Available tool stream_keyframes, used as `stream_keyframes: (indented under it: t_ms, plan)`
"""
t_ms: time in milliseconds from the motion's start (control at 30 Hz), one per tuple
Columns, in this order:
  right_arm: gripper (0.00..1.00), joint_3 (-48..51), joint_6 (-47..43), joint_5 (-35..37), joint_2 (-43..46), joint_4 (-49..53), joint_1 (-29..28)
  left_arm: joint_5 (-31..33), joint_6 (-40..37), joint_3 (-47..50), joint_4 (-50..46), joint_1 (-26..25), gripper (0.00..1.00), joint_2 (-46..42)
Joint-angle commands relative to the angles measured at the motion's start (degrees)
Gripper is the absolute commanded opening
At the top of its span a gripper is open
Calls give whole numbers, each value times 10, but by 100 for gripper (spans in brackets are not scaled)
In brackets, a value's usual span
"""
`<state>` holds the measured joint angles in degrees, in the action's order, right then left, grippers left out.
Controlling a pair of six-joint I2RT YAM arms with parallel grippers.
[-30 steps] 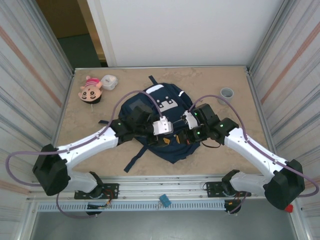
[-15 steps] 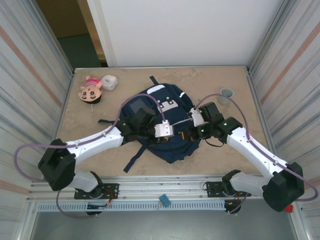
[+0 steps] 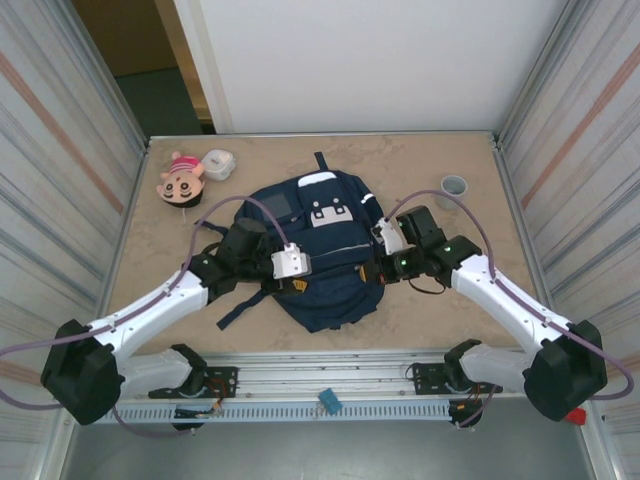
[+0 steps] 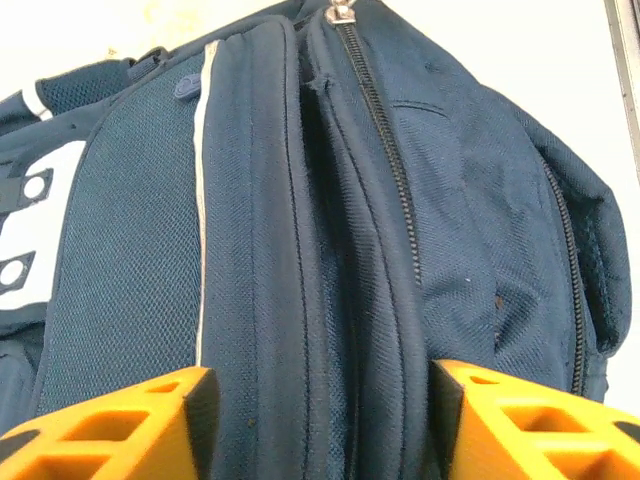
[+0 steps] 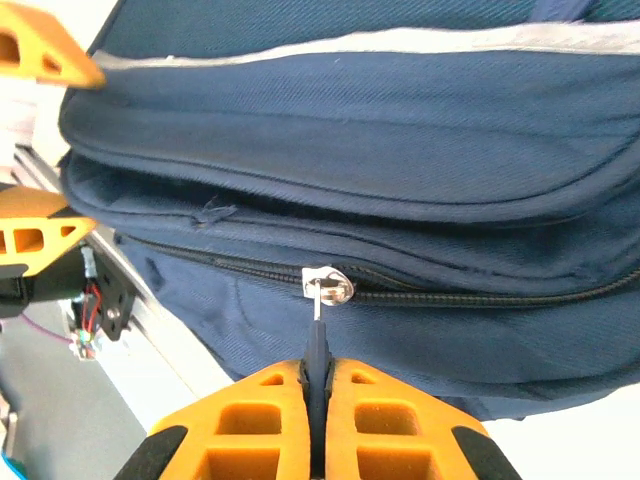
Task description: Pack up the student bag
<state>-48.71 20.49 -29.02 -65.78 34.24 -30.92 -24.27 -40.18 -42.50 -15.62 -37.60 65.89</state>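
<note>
My right gripper point(image 5: 316, 385) is pinched tight on the zipper pull point(image 5: 316, 340), with the slider point(image 5: 328, 285) just beyond its tips and the bag point(image 5: 400, 120) rising ahead. My left gripper point(image 4: 320, 400) has its jaws well apart, straddling a zipped ridge of the bag; whether they press the fabric I cannot tell. The bag lies on the bench point(image 3: 420, 160) between both grippers.
</note>
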Motion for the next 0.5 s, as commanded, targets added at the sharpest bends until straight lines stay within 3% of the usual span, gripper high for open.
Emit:
stream_keyframes:
  t_ms: [0,133,267,367,467]
  plan:
    - [0,-22,-5,9,3,-21,-25,11,65,-53,-34,-26,69,6]
    - [0,-23,-1,15,4,-22,-35,80,96,-111,-27,-101,74,57]
    - [0,-23,-3,15,3,-21,-36,95,112,-156,-7,-134,74,120]
    - [0,-25,-7,17,7,-16,-35,97,109,-188,-17,-149,70,166]
    - [0,-21,-7,21,16,-14,-34,109,97,-189,-24,-151,54,193]
